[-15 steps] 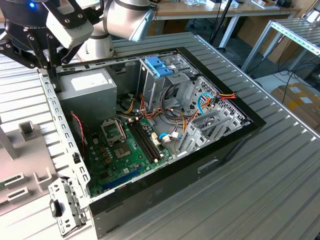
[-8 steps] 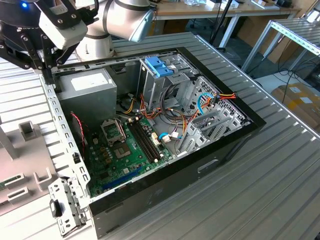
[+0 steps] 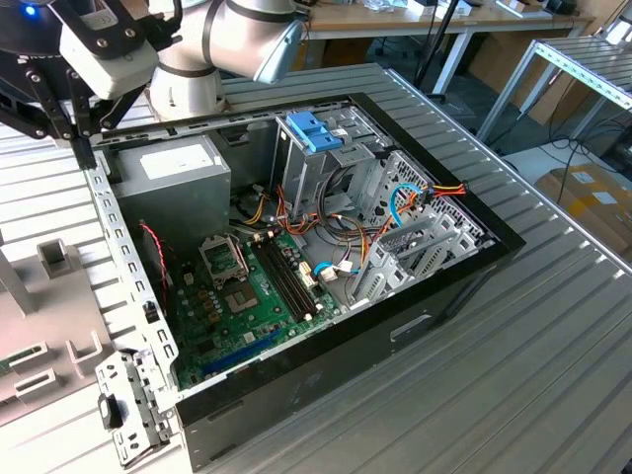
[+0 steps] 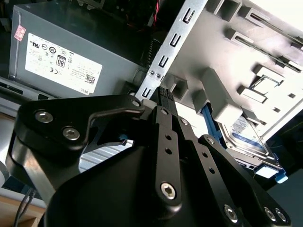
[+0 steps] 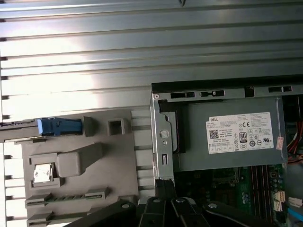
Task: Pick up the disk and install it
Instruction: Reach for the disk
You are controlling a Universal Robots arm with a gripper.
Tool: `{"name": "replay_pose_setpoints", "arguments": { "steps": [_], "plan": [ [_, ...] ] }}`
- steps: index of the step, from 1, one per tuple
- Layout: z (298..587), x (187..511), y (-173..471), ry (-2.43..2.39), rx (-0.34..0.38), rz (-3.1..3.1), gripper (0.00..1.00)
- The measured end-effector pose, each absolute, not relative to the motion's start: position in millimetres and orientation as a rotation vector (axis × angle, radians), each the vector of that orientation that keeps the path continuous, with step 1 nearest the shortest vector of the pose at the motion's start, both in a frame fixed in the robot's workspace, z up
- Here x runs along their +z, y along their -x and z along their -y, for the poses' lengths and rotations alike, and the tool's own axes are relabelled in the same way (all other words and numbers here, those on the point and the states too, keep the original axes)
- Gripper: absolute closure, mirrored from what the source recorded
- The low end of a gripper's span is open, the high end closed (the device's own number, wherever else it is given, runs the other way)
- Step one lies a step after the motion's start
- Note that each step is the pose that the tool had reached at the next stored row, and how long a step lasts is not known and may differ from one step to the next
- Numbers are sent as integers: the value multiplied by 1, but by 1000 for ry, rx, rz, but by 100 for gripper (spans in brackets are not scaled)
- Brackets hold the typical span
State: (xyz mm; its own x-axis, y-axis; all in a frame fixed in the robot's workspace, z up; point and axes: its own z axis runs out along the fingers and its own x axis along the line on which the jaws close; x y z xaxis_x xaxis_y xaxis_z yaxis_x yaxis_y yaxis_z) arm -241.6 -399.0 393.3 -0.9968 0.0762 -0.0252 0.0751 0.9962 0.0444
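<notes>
Bright, even light; white glare on the ribbed table point(image 5: 71, 61) in the first wrist view

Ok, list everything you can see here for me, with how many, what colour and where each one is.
disk: one, dark with a white and blue label, lying in the holder
holder: one, light grey, on the table beside the computer case
computer case: one, black, open, on the table
power supply: one, grey with a white sticker, in the case corner nearest the arm
circuit board: one, green, on the case floor
latch: one, bright blue, on top of the drive cage
table: one, grey, ribbed
cardboard box: one, brown, at the exterior view's right edge
arm: one, silver-grey, behind the case
gripper: one, black, over the case edge between holder and power supply
</notes>
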Motion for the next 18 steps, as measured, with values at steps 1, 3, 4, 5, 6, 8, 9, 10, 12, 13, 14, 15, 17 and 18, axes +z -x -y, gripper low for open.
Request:
{"name": "replay_pose_setpoints", "arguments": {
  "steps": [1, 3, 4, 5, 6, 8, 9, 10, 12, 13, 14, 15, 17, 18],
  "plan": [
    [399, 393, 243, -118, 68, -3112, 89],
    [399, 393, 246, -118, 68, -3112, 89],
    [399, 393, 247, -118, 68, -3112, 89],
    [399, 393, 248, -118, 68, -3112, 89],
    [399, 393, 249, -118, 68, -3112, 89],
    [399, 393, 251, -118, 68, -3112, 89],
    [399, 393, 253, -118, 68, -3112, 89],
    [399, 393, 255, -118, 68, -3112, 89],
    [399, 393, 257, -118, 68, -3112, 89],
    [399, 393, 258, -118, 68, -3112, 89],
    [399, 393, 259, -118, 68, -3112, 89],
    [399, 393, 260, -118, 68, -3112, 89],
    [399, 393, 262, -118, 68, -3112, 89],
    [399, 393, 263, -118, 68, -3112, 89]
  ]
}}
